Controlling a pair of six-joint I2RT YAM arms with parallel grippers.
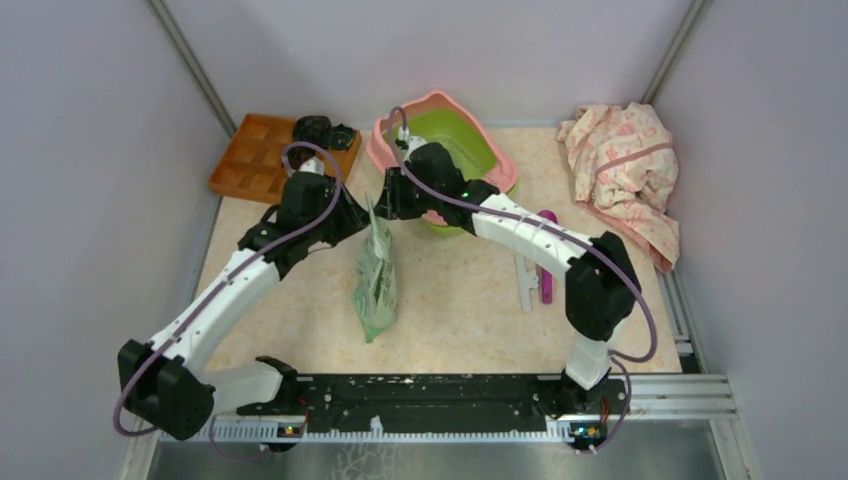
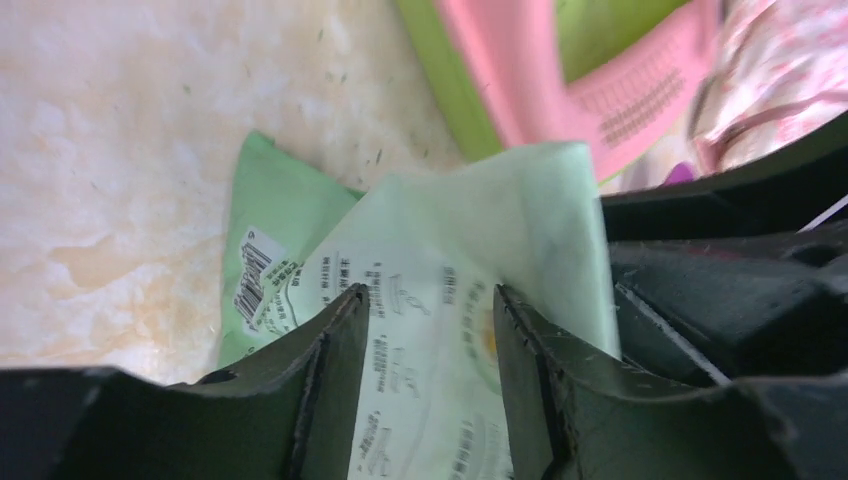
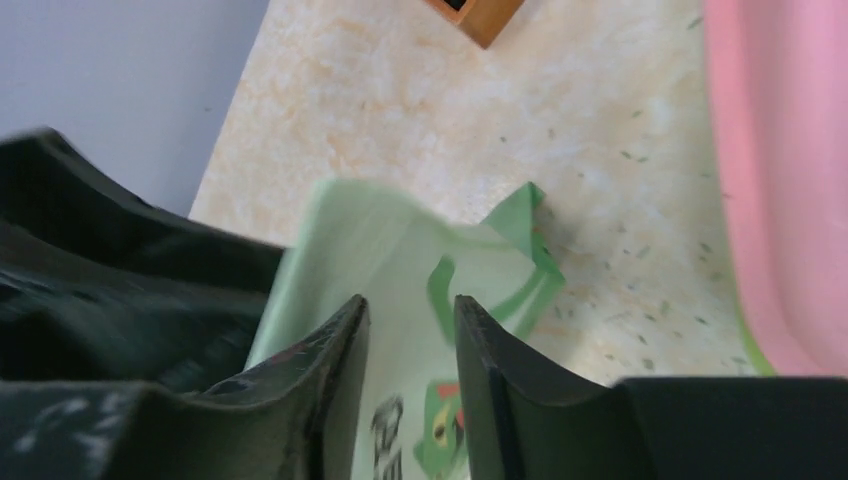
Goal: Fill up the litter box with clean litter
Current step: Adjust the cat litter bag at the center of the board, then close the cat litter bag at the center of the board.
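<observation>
The litter box (image 1: 437,100) stands at the back centre, a lime green basin with a pink rim; its slotted pink grate (image 2: 640,95) shows in the left wrist view. A pale green printed bag (image 1: 377,285) stands on the table in front of it, its top raised between my two grippers. My left gripper (image 1: 358,215) (image 2: 430,293) faces the bag's barcode side (image 2: 480,210), jaws apart. My right gripper (image 1: 385,195) (image 3: 410,300) faces the frog-printed side (image 3: 380,240), with a narrower gap. Neither pad visibly presses the bag. Stray litter granules (image 3: 640,252) dot the table.
An orange-brown compartmented wooden tray (image 1: 265,155) with a black object (image 1: 315,130) sits at the back left. A floral cloth (image 1: 625,175) lies at the back right. A magenta tool (image 1: 547,255) and a white tool (image 1: 525,280) lie under the right arm. Walls enclose the table.
</observation>
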